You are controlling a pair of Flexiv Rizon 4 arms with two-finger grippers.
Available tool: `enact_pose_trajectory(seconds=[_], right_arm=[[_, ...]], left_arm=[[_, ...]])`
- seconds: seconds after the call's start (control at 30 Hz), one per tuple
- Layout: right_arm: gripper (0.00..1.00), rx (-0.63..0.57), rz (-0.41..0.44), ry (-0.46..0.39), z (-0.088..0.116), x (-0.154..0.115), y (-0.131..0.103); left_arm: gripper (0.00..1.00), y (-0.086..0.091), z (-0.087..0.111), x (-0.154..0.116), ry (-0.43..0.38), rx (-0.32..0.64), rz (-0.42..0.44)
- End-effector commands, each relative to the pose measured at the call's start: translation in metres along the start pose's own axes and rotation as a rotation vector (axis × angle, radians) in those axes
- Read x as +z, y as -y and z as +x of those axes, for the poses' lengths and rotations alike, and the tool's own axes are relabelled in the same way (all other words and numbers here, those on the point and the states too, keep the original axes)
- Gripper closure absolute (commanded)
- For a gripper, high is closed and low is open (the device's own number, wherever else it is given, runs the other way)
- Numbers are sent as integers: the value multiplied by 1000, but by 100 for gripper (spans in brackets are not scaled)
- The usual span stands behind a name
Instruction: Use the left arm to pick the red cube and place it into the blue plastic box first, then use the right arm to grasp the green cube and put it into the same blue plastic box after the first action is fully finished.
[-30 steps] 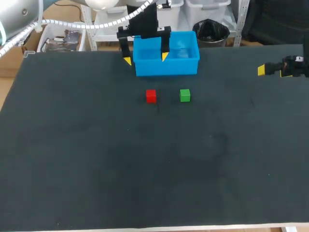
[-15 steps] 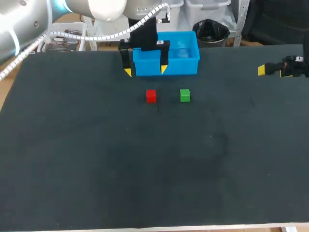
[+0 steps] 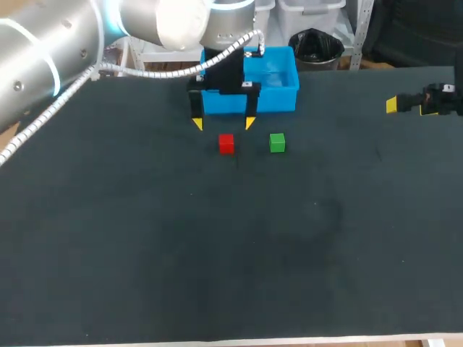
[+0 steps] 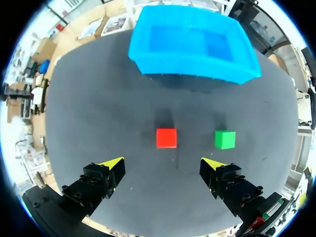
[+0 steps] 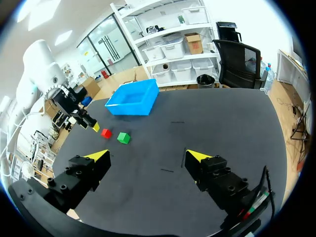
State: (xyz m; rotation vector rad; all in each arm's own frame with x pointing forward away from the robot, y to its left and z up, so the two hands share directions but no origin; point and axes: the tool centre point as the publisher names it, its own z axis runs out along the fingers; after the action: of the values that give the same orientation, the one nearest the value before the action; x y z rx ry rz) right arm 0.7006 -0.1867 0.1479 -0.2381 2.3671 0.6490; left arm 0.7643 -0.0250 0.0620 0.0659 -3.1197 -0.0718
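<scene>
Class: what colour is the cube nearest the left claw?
Red, clearest in the left wrist view.

Red cube [image 3: 226, 144]; green cube [image 3: 277, 142] at its three o'clock; bright blue plastic box [image 3: 278, 87]; plain black tabletop [image 3: 217, 253]; left gripper [image 3: 223, 123] and right gripper [image 5: 147, 156] black, yellow-tipped.

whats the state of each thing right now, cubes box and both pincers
red cube: on the table, ungrasped
green cube: on the table, untouched
blue plastic box: upright, no cube inside
left pincer: open, empty
right pincer: open, empty
</scene>
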Motion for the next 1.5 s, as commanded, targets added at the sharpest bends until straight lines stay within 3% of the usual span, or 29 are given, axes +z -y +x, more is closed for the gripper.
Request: enact_pose_trajectory(seconds=[0.03, 0.47, 0.93, 1.5], right_arm=[[0, 1, 4, -1, 0, -1, -1], [0, 1, 4, -1, 0, -1, -1], [0, 1, 4, -1, 0, -1, -1], [0, 1, 4, -1, 0, -1, -1]], left_arm=[[0, 4, -9, 11, -46, 2, 0], [0, 4, -14, 34, -64, -1, 32], [0, 3, -21, 59, -91, -9, -7], [0, 11, -31, 68, 0, -1, -12]])
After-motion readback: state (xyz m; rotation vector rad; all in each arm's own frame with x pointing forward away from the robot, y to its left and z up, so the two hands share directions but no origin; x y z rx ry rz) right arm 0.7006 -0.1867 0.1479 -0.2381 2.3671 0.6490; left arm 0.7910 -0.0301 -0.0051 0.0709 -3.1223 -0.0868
